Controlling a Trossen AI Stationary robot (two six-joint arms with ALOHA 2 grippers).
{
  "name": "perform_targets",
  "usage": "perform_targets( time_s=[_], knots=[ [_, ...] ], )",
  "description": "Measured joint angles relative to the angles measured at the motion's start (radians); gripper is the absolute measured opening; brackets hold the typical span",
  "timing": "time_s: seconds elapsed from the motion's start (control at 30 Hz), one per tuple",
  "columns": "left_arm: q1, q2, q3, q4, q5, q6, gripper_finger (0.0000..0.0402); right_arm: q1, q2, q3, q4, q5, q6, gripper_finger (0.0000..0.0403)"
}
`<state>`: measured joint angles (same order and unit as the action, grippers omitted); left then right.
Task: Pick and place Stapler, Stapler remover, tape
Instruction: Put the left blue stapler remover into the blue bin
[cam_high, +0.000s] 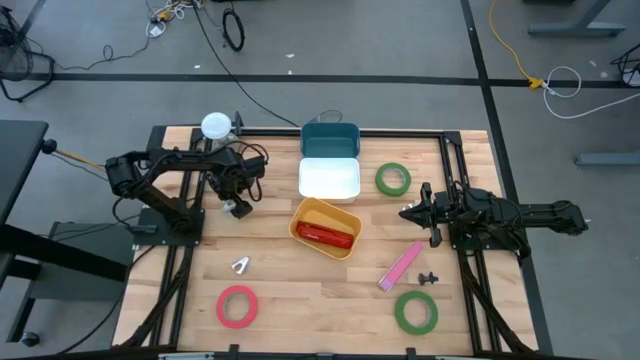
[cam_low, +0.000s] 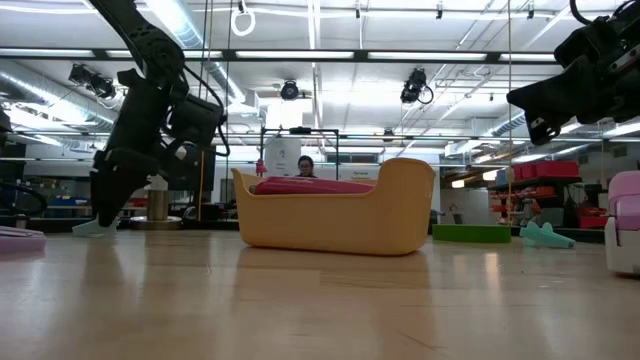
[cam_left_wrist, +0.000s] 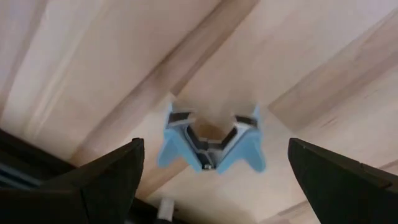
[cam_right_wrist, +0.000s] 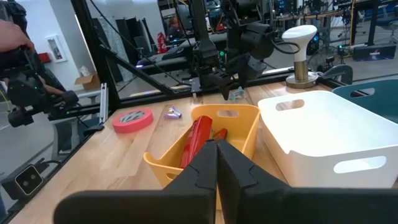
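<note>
The left gripper (cam_high: 238, 208) hangs low over the far left part of the wooden table (cam_high: 300, 300), with its jaws spread wide and nothing between them. Directly under it lies a small light blue staple remover (cam_left_wrist: 210, 142), and the two dark fingers (cam_left_wrist: 102, 180) stand on either side of it without touching it. The right gripper (cam_high: 408, 213) is raised above the right side of the table, its fingers (cam_right_wrist: 205, 168) pressed together and holding nothing; it points toward the yellow tray (cam_high: 345, 247) in the middle. Inside this tray lies a red stapler (cam_high: 325, 236). Just behind the tray, on the far side, stand a white bin (cam_high: 329, 179) and a teal bin (cam_high: 330, 139), touching each other. One green tape roll (cam_high: 393, 179) lies flat to the right of the white bin. A second green tape roll (cam_high: 415, 312) lies near the front edge on the right, and the red tape roll (cam_high: 237, 306) lies near the front edge on the left. A pink stapler (cam_high: 401, 266) lies flat between the yellow tray and the near green roll, with a small black object (cam_high: 429, 277) just beside it. A small silver staple remover (cam_high: 241, 265) lies on the table to the left, between the red roll and the left gripper.
</note>
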<state>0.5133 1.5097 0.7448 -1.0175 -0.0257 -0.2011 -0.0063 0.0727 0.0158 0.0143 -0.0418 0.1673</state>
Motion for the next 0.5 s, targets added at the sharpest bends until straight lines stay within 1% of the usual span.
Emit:
perform_targets(
  time_s=[0.13, 0.5],
  knots=[
    [0.000, 0.000, 0.000, 0.003, 0.000, -0.001, 0.0383, 0.000, 0.000, 0.000, 0.000, 0.000, 0.000, 0.0007],
    [0.000, 0.000, 0.000, 0.000, 0.001, -0.004, 0.0295, 0.000, 0.000, 0.000, 0.000, 0.000, 0.000, 0.0007]
  ],
)
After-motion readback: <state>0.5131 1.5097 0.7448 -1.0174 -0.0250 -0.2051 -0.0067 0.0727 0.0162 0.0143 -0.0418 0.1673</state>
